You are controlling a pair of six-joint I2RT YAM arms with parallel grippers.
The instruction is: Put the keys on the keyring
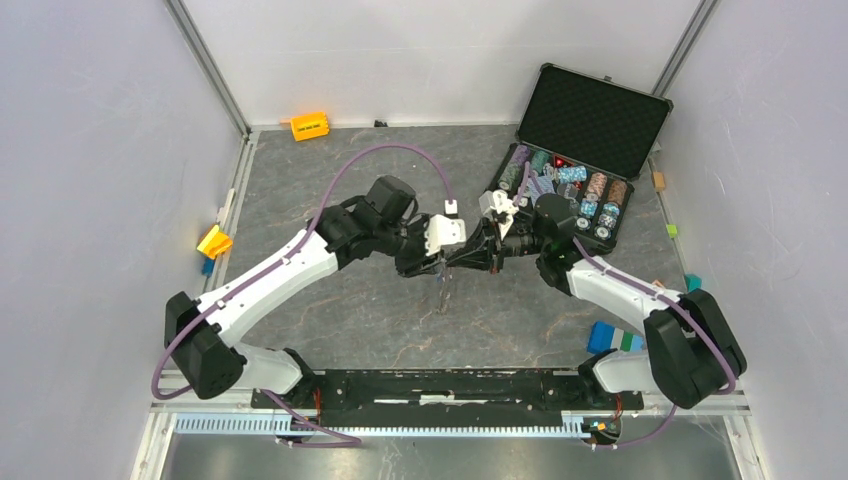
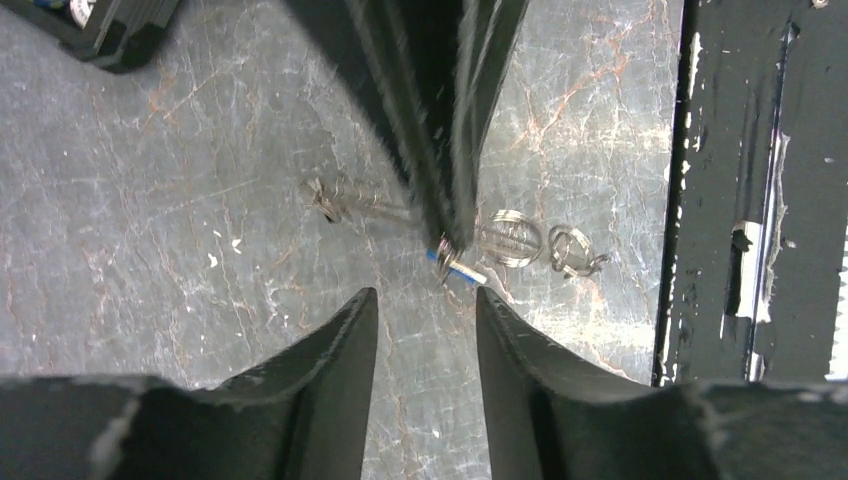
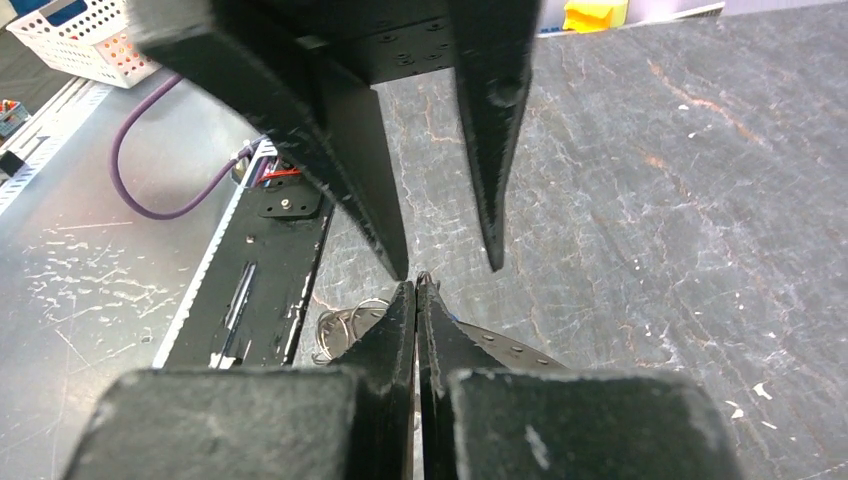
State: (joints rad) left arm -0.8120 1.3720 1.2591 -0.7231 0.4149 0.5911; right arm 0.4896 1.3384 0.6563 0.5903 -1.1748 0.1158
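My right gripper comes down from the top of the left wrist view, shut on a small wire loop of the keyring. A blue-headed key hangs at that loop. More silvery rings show just beside the tips, also seen in the right wrist view as rings; I cannot tell if they hang or lie on the table. My left gripper faces the right one tip to tip, open with nothing between its fingers. In the top view both grippers meet mid-table, with metal dangling below.
A slim metal piece hangs over the marbled table left of the right fingertips. An open black case of poker chips stands at the back right. The black base rail runs along the near edge. Small coloured blocks sit at the borders.
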